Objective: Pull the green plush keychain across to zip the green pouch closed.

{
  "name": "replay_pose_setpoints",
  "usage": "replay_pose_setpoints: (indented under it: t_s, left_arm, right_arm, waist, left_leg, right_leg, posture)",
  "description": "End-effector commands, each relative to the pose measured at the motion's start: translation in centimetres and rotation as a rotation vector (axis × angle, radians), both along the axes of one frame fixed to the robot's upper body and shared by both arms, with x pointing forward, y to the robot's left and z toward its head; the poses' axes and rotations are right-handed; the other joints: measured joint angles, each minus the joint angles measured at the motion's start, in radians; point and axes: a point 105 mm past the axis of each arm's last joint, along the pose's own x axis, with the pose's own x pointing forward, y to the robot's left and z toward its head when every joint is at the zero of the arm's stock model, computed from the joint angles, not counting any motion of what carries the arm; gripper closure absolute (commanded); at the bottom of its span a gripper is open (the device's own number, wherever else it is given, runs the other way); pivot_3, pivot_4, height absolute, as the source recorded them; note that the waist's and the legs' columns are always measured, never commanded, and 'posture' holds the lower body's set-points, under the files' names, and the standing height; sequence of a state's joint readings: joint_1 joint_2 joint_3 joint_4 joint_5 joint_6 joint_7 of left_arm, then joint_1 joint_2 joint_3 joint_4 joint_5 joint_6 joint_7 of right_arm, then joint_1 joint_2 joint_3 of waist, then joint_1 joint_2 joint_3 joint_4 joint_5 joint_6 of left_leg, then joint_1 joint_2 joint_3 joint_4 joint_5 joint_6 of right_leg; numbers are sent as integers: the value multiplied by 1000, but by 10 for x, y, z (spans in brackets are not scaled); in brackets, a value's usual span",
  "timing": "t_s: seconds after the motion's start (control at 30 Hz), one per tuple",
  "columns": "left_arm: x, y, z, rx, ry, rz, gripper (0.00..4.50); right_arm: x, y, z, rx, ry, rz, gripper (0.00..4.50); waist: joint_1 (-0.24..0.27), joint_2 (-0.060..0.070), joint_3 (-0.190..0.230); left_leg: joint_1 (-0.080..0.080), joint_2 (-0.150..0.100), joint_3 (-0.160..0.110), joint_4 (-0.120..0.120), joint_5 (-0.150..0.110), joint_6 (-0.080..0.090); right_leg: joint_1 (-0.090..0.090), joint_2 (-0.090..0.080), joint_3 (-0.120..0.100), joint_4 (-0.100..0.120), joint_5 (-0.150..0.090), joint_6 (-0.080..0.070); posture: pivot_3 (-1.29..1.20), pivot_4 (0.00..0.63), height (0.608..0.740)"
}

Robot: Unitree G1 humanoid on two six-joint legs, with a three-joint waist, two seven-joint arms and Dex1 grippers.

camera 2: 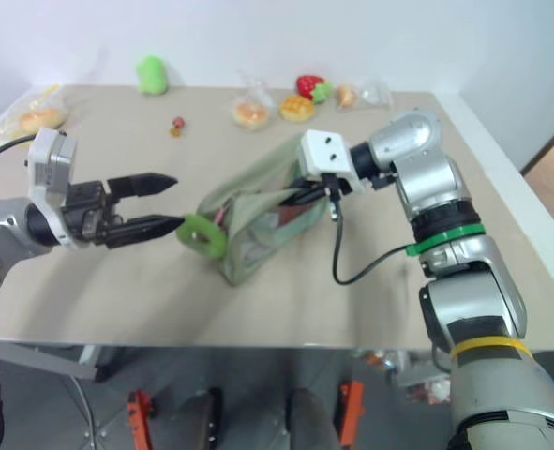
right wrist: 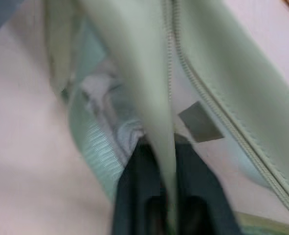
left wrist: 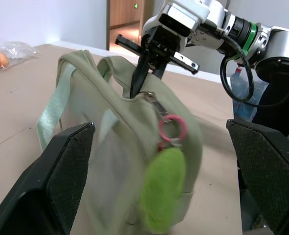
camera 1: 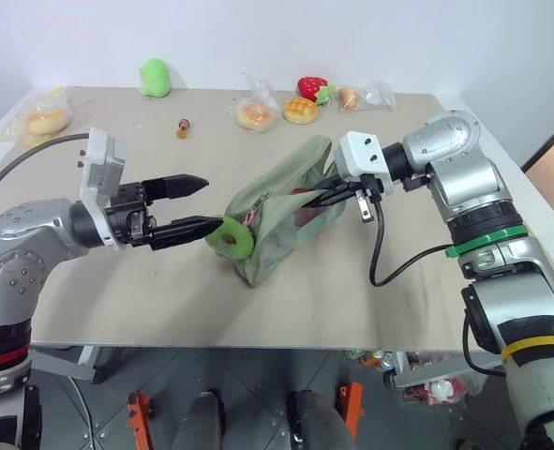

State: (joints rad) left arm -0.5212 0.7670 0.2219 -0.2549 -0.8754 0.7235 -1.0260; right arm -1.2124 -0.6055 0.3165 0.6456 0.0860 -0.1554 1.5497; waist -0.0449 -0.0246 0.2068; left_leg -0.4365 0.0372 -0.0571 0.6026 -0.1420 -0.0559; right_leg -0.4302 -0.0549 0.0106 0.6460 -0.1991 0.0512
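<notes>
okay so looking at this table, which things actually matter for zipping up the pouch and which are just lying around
Part of the job:
green pouch
green plush keychain hanging at its near end
right gripper, shut on the pouch's fabric edge
left gripper, open beside the keychain

Just lying about, along the table's far edge:
light-green plush blob
strawberry toy
bagged buns
bagged bread

A beige table point(camera 1: 117, 291) carries everything. The green pouch point(camera 1: 281, 220) sits near its middle. Along the far edge lie a solid light-green plush toy point(camera 1: 154, 77), a bagged bun point(camera 1: 255, 113), a waffle-patterned bun point(camera 1: 300, 110), a toy strawberry point(camera 1: 312, 88) and another bagged item point(camera 1: 359, 96). A bagged bread roll point(camera 1: 40, 120) lies at the far left corner, with a small red object point(camera 1: 183, 127) nearby.
</notes>
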Motion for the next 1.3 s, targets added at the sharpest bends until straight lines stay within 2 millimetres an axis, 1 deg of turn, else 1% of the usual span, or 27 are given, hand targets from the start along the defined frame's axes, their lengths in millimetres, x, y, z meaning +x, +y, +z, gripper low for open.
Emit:
replay_pose_setpoints:
  t_s: [0.03, 0.13, 0.2, 0.3, 0.4, 0.47, 0.57, 0.63, 0.83, 0.93, 1.07, 1.2, 1.3]
  left_arm:
    - [1, 3, 6, -17, -46, 19, 0]
    - [4, 4, 5, -29, -43, 28, 0]
    - [4, 5, 6, -35, -46, 29, 0]
    - [4, 7, 12, -62, -58, 35, 0]
    - [3, 9, 16, -87, -66, 46, 0]
    - [2, 10, 17, -105, -66, 52, 0]
    - [1, 9, 16, -114, -61, 57, 0]
    - [2, 9, 14, -114, -56, 61, 0]
    - [2, 11, 12, -124, -52, 72, 0]
    - [1, 11, 12, -124, -51, 75, 0]
    - [-1, 13, 12, -119, -51, 81, 0]
    - [-2, 17, 18, -123, -66, 97, 0]
    - [-3, 18, 19, -122, -67, 108, 0]
  right_arm:
    - [-3, -1, 12, -38, -38, 34, 4461]
    - [0, -3, 15, -36, -57, 14, 4461]
    - [6, -2, 20, -15, -82, -26, 4461]
    - [20, -3, 34, -2, -141, -135, 4461]
    - [26, -8, 46, -12, -131, -216, 4461]
    - [29, -6, 56, -22, -149, -257, 4461]
    - [24, 12, 74, 3, -127, -271, 4461]
    - [19, 22, 79, 15, -108, -272, 4461]
    - [0, 50, 74, 41, 9, -273, 4461]
    - [-6, 59, 69, 64, 48, -281, 4461]
    - [-5, 66, 49, 59, 88, -321, 4461]
    - [6, 77, 28, 100, 154, -400, 4461]
    - [10, 83, 26, 135, 188, -440, 4461]
  waist:
    - [0, 0, 0]
    - [0, 0, 0]
    - [0, 0, 0]
    - [0, 0, 0]
    - [1, 0, 0]
    - [0, 0, 0]
    - [-1, 0, 0]
    - [-5, 0, 0]
    - [-3, 0, 0]
    - [-3, 0, 0]
    - [-3, 0, 0]
    - [-4, 0, 0]
    - [-4, 0, 0]
  left_leg:
    - [0, 0, 0, 0, 0, 0]
    - [0, 0, 0, 0, 0, 0]
    - [0, 0, 0, 0, 0, 0]
    - [0, 0, 0, 0, 1, -1]
    - [-1, 0, 0, 0, 3, -4]
    - [-1, 0, 0, 0, 3, -5]
    - [-2, 0, 1, -1, 3, -5]
    - [-2, 0, 1, -2, 3, -5]
    - [-2, 8, 1, -3, 3, -5]
    - [-2, 9, 0, -3, 3, -5]
    - [-2, 9, 0, -2, 3, -5]
    - [-2, 9, 1, -1, 4, -6]
    - [-1, 11, 0, -1, 4, -6]
  right_leg:
    - [0, 0, 0, 0, 0, 0]
    - [0, 0, 0, 0, 0, 0]
    - [0, 0, 0, 0, 0, 0]
    - [0, 0, 0, 0, 0, -1]
    - [-2, 0, 0, 1, 0, -3]
    - [-3, 0, 1, 1, 0, -3]
    - [-5, 0, 2, 2, 1, 0]
    - [-7, 1, 3, 3, 1, 0]
    - [-9, 9, 3, 5, 2, -3]
    - [-9, 10, 3, 5, 2, -5]
    - [-8, 10, 3, 5, 2, -7]
    - [-8, 11, 4, 5, 3, -10]
    - [-8, 14, 4, 5, 5, -12]
  posture:
    - [0, 150, 740]
    - [0, 150, 740]
    - [0, 150, 740]
    - [0, 150, 740]
    - [0, 150, 740]
    - [0, 150, 740]
    - [0, 150, 740]
    - [0, 150, 740]
    - [0, 150, 740]
    - [0, 150, 740]
    - [0, 150, 740]
    - [0, 150, 740]
    - [0, 150, 740]
